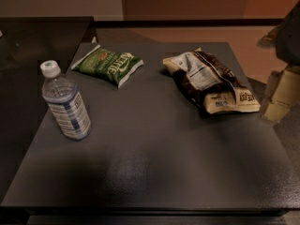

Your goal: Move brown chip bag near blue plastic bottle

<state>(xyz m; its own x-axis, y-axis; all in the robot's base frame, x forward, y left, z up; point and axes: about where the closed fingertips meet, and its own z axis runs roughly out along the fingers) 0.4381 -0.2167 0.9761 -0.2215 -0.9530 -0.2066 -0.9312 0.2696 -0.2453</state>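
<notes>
Inspected the dark grey counter (154,168) from its near edge.

Found the brown chip bag (211,81) lying flat and crumpled on the far right part of the counter, short of the far right corner and close to the right edge. Noted a white nutrition panel facing up toward the bag's far end, dark brown along the middle, and a cream-tan end pointing toward the right edge.

Located the gripper (281,95) beyond the right edge of the counter, partly cut off at the side of the view, pale tan beneath a dark mass of arm. Placed the bag just beside it, on its counter side, with the cream-tan end nearest and a narrow strip of counter edge between; judged the two apart, not touching. Cannot tell the gripper's state, spread or pressed together.

Found the blue plastic bottle (65,102) standing on its base near the left edge, roughly midway between far and near edges, white cap on top, blue-and-white striped label around the body. Judged it well apart from the brown chip bag, with most of the counter's width between.

Recorded a green chip bag (108,64) lying flat near the far edge, toward the far left corner, touching neither bottle nor brown bag.
</notes>
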